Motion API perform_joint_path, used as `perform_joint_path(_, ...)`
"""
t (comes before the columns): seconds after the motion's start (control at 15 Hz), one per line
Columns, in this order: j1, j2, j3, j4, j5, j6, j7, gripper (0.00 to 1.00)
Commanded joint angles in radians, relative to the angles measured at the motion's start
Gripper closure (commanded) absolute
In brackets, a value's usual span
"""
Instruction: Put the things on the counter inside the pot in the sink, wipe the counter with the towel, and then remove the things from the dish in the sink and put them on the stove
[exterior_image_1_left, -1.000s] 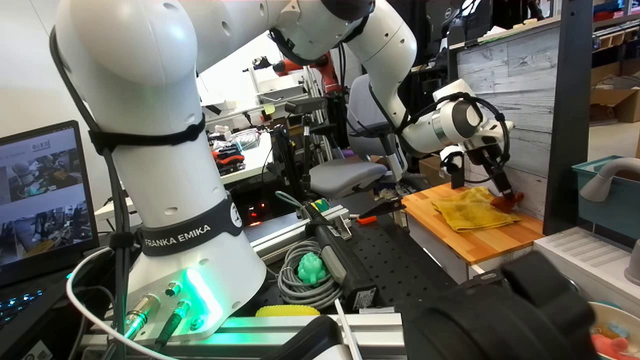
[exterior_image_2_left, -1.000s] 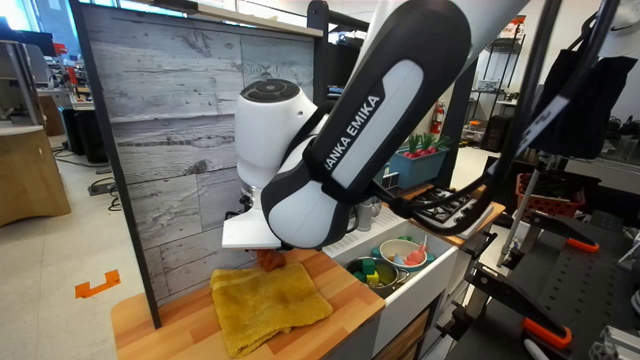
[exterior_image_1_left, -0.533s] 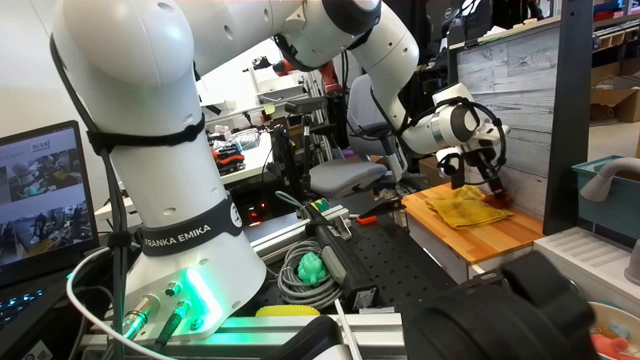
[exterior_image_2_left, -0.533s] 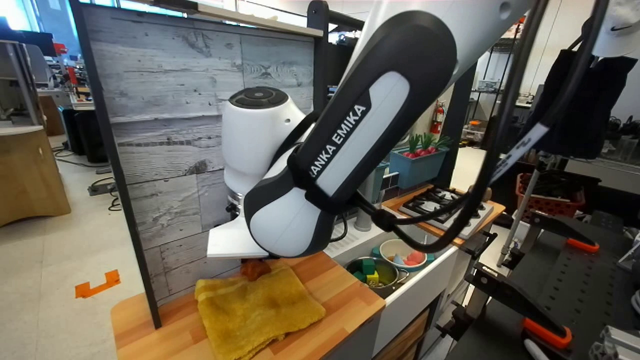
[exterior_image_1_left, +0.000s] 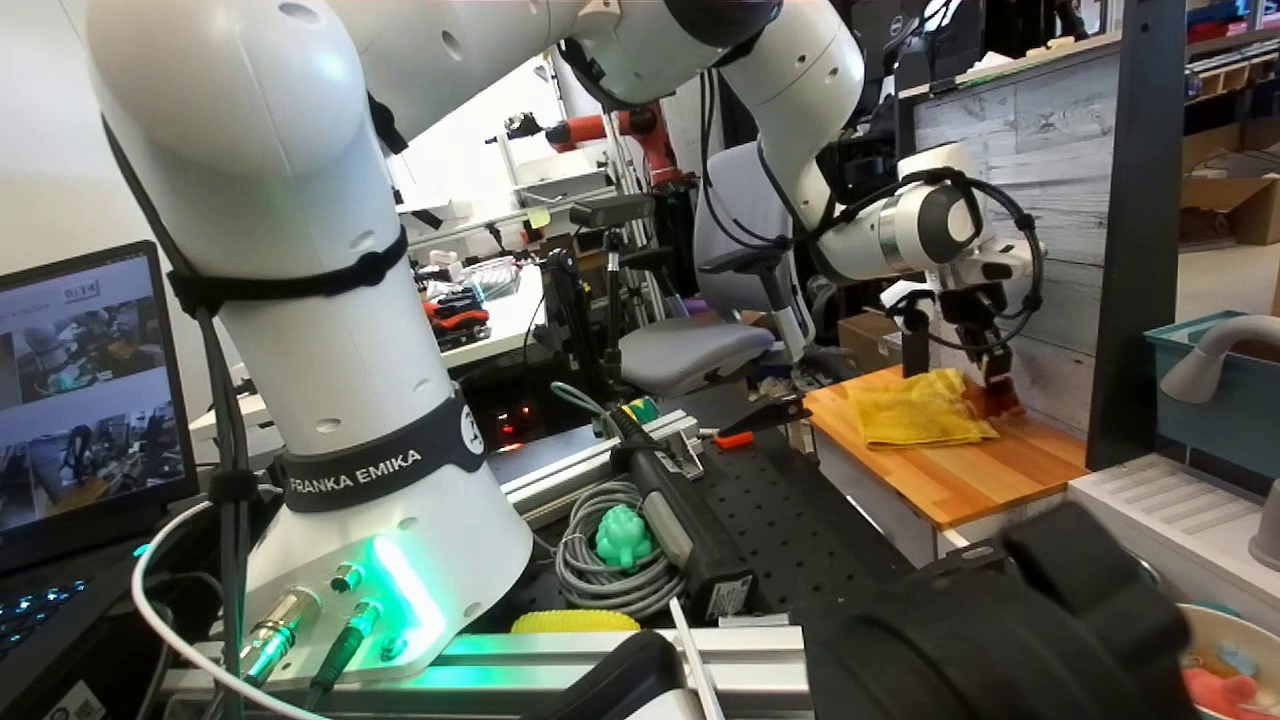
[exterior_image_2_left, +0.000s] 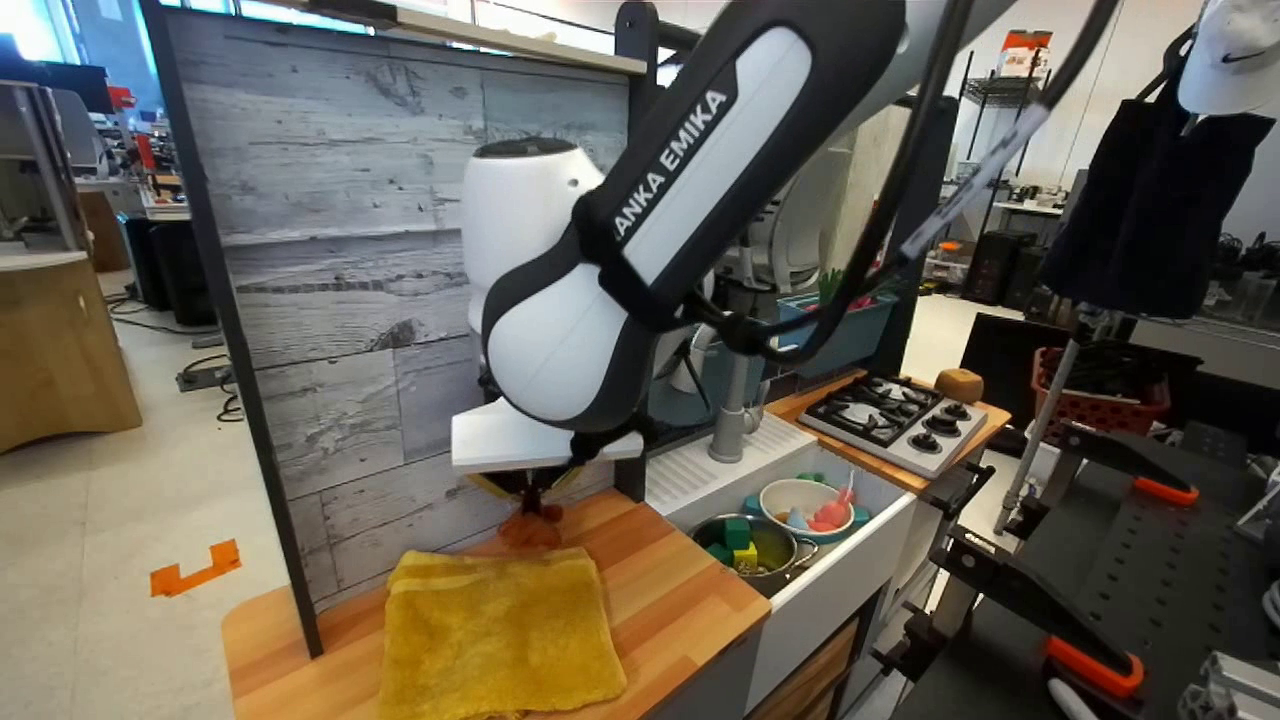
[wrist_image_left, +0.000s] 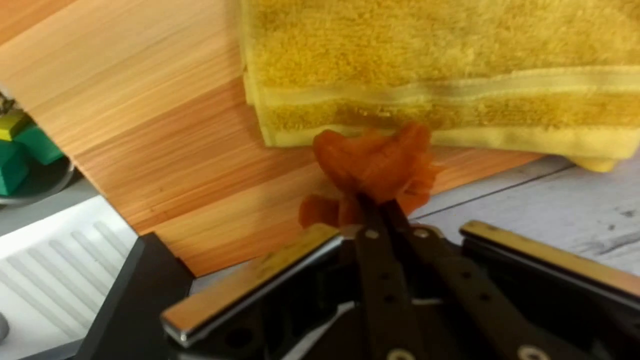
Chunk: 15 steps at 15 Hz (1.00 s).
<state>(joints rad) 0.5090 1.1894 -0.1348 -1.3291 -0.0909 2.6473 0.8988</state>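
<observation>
While the gripper (wrist_image_left: 378, 202) pinches a knobbly red-orange piece (wrist_image_left: 385, 162) between its jaws, toward the back of the smooth wooden counter (exterior_image_2_left: 660, 595), the plush yellow towel (exterior_image_2_left: 500, 632) lies just beside, folded rectangular.

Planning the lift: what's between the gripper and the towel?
The red toy. In the wrist view the gripper is shut on it and it overlaps the edge of the towel; can't tell whether they touch.

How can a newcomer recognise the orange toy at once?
Find the wooden counter by the grey wall. Between that wall and the towel, look at the tool. The orange toy at its tips is small and lumpy; the towel is wide and yellow.
</observation>
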Motion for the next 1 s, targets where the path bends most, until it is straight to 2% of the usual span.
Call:
perform_joint_path(0.0, -0.04, -0.187, 0.005, -0.229, 0.014, 0.03, -0.033, 0.99)
perform_joint_path(0.27, -0.023, -0.236, -0.064, -0.344, -0.008, -0.123, 0.045, 0.99)
perform_joint_path(0.6, 0.006, -0.202, -0.173, -0.421, -0.053, -0.074, 0.257, 0.99)
perform_joint_path(0.8, -0.02, -0.193, -0.166, -0.427, -0.062, -0.11, 0.303, 0.99)
perform_joint_path(0.87, -0.038, -0.197, -0.147, -0.43, -0.055, -0.116, 0.293, 0.71)
perform_joint_path(0.93, -0.038, -0.199, -0.146, -0.437, -0.056, -0.105, 0.301, 0.68)
